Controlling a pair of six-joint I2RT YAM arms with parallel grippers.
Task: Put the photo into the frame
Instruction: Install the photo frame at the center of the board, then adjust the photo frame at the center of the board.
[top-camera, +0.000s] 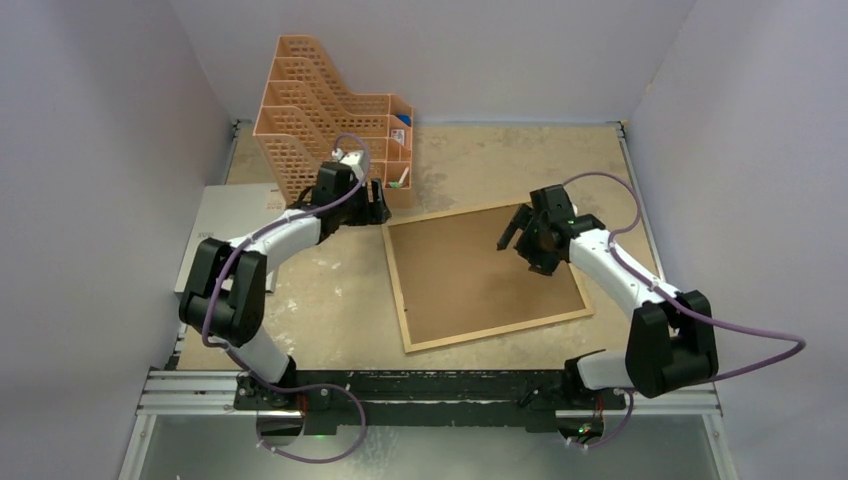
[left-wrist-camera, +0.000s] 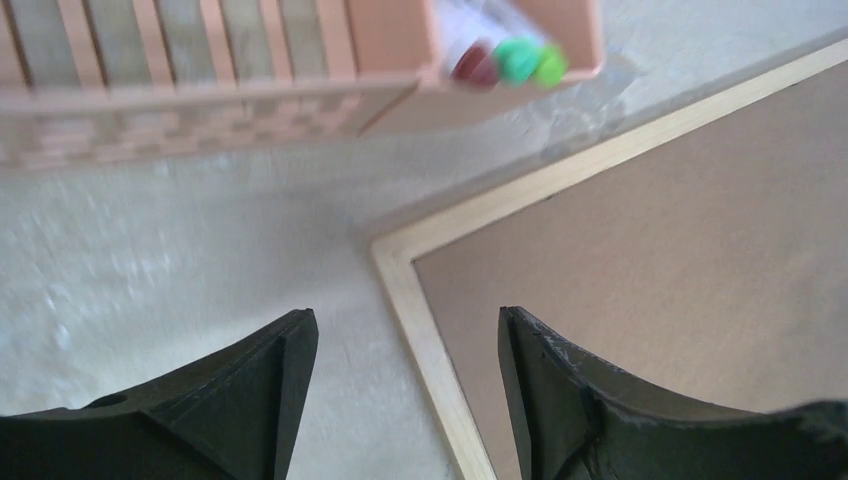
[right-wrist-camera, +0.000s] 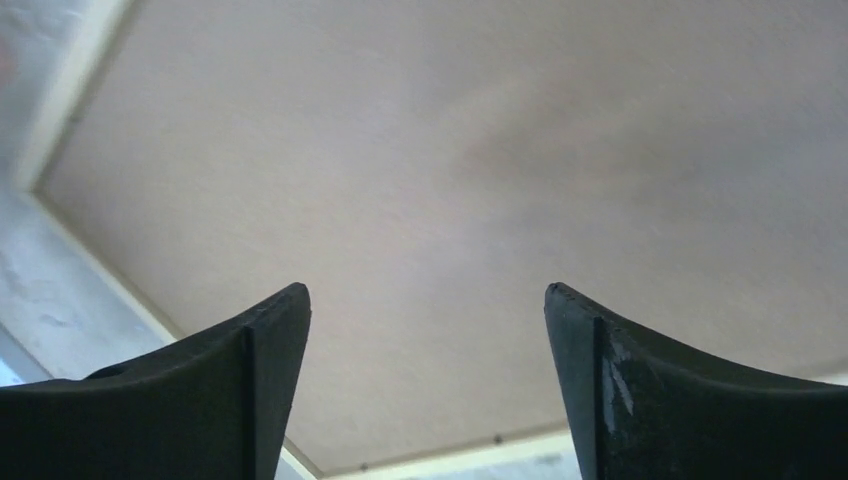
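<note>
The light-wood frame (top-camera: 397, 290) lies flat on the table, right of centre, with a brown backing board (top-camera: 470, 270) filling it. The photo is hidden. My left gripper (top-camera: 378, 208) hovers open over the frame's far left corner; in the left wrist view its jaws (left-wrist-camera: 405, 325) straddle the wooden rail (left-wrist-camera: 520, 195), with nothing between them. My right gripper (top-camera: 512, 232) stands open above the right part of the board. The right wrist view shows it (right-wrist-camera: 427, 295) wide apart over bare board (right-wrist-camera: 450, 150), with the frame rail (right-wrist-camera: 70, 80) at the left.
An orange lattice organizer (top-camera: 320, 110) stands at the back left, just behind my left gripper, with green-capped markers (left-wrist-camera: 525, 58) in its low front tray. A pale grey sheet (top-camera: 225, 215) lies at the table's left edge. Purple-grey walls close three sides.
</note>
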